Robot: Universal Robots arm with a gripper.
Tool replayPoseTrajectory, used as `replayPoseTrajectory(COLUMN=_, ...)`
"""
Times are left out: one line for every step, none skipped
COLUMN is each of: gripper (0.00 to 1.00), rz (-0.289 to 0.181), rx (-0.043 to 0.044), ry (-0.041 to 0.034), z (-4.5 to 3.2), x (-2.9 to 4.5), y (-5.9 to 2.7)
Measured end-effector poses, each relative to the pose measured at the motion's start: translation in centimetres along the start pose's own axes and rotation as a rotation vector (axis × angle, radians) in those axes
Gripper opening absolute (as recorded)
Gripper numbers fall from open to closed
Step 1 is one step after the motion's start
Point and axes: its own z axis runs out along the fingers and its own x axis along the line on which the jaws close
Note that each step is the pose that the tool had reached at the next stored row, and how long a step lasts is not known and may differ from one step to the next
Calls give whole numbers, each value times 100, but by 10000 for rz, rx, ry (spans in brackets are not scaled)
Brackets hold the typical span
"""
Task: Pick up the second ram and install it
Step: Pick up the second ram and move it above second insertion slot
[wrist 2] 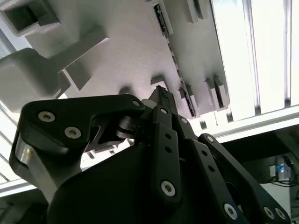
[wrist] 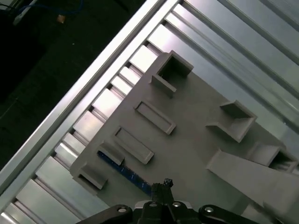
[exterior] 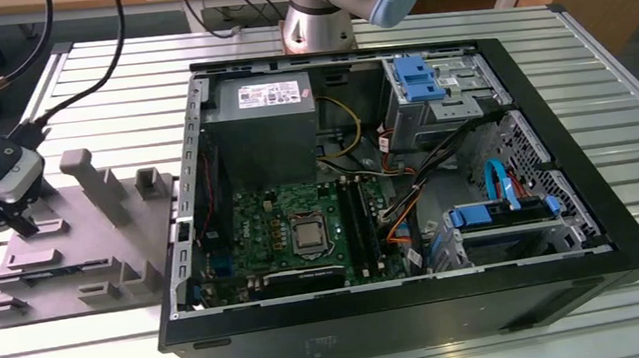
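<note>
Clerk: Gripper (wrist: pixel 162 185), entry one. Condition?

Checker: Black linkage type. In both wrist views the fingertips (wrist 2: pixel 161 95) come to a single point, so they look pressed together with nothing between them. In the exterior view it hangs over the far left part of the holder plate.

Clerk: Second ram (wrist: pixel 124 171), entry two. Location?

Checker: Blue stick, long and narrow, seated on edge in a slot of the holder plate. One end is at a small grey bracket and the other runs behind the gripper's tip in the first wrist view. The tip is well above the stick and does not touch it.

Clerk: Holder plate (exterior: pixel 83 252)?

Checker: Grey, with raised blocks, shallow rectangular pockets and a tall ramped post. It lies flat on the table, just beside the case on the exterior view's left.

Clerk: Table (exterior: pixel 587 60)?

Checker: Slatted aluminium, carrying both plate and case.

Clerk: Computer case (exterior: pixel 424 309)?

Checker: Black tower laid on its side, with the side panel off and the interior exposed.

Clerk: Contents?

Checker: Green motherboard (exterior: pixel 265 218) in the nearer half, with long black slots (exterior: pixel 354 219) beside the processor socket. Grey power supply (exterior: pixel 258 141) sits behind it, and blue-tabbed drive bays are on the exterior view's right.

Clerk: Furthest item?

Checker: Arm base (exterior: pixel 318 23), silver column, standing on the table behind the case.
</note>
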Motion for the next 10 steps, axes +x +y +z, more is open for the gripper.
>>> replayPoseTrajectory(gripper=11, rz=-179, rx=-5, ry=8, z=5, x=0, y=0)
replayPoseTrajectory(gripper=11, rz=-359, rx=-9, ry=16, z=10, x=0, y=-1)
replayPoseTrajectory(gripper=11, rz=-539, rx=-14, ry=23, z=16, x=1, y=-1)
replayPoseTrajectory(gripper=11, rz=-718, rx=-18, ry=31, z=21, x=0, y=-1)
replayPoseTrajectory(gripper=11, rz=-898, rx=-23, ry=40, z=26, x=1, y=-1)
replayPoseTrajectory(gripper=11, rz=-1077, rx=-27, ry=47, z=31, x=1, y=-2)
replayPoseTrajectory(gripper=11, rz=-1274, rx=-32, ry=55, z=37, x=1, y=-2)
replayPoseTrajectory(gripper=11, rz=-1453, rx=-37, ry=63, z=42, x=1, y=-2)
replayPoseTrajectory(gripper=11, rz=-1633, rx=-41, ry=71, z=48, x=1, y=-2)
replayPoseTrajectory(gripper=11, rz=-1812, rx=-46, ry=78, z=54, x=1, y=-3)
